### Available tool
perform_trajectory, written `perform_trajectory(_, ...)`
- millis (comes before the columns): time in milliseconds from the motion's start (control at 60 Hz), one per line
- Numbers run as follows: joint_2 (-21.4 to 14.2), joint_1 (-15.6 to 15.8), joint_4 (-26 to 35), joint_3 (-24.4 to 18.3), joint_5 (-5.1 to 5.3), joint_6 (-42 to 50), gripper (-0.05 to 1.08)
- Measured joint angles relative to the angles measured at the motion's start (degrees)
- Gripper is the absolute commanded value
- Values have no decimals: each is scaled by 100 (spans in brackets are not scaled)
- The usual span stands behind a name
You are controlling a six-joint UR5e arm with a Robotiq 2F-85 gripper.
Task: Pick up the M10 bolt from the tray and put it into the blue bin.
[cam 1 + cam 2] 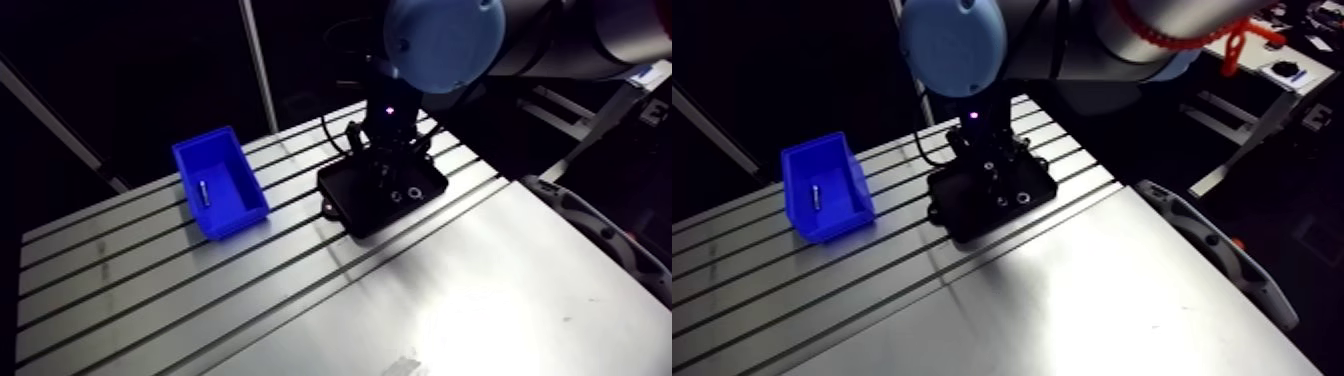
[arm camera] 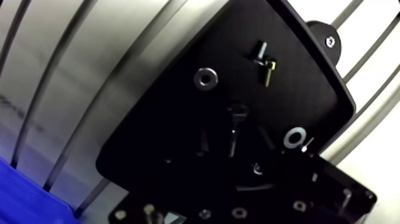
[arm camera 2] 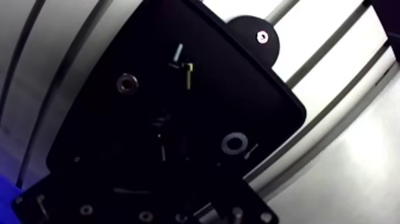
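Observation:
A black tray (image 1: 352, 212) lies on the slotted table, with the blue bin (image 1: 232, 208) a short way to its left. In the wrist view a dark bolt (image 2: 236, 121) lies on the tray (image 2: 161, 119), head pointing away from me. My gripper (image 2: 235, 140) hangs low over the tray and is open, its dark fingers faintly visible on either side of the bolt's shank without touching it. In the arm view the gripper (image 1: 386, 165) stands over the tray's far half.
Also on the tray are a dark ring (image 2: 205, 77), a bright washer (image 2: 293, 137) and three small screws (image 2: 265, 61). A small bolt (image 1: 203, 192) lies inside the bin. The bin's corner (image 2: 24, 202) shows beside the gripper.

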Motion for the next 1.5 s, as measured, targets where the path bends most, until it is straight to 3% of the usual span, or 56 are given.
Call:
perform_trajectory(133, 14, -1, -12, -2, 3, 0, 60)
perform_trajectory(1367, 65, -36, -26, 2, 15, -16, 79)
perform_trajectory(1500, 66, -39, -24, -1, 17, -35, 90)
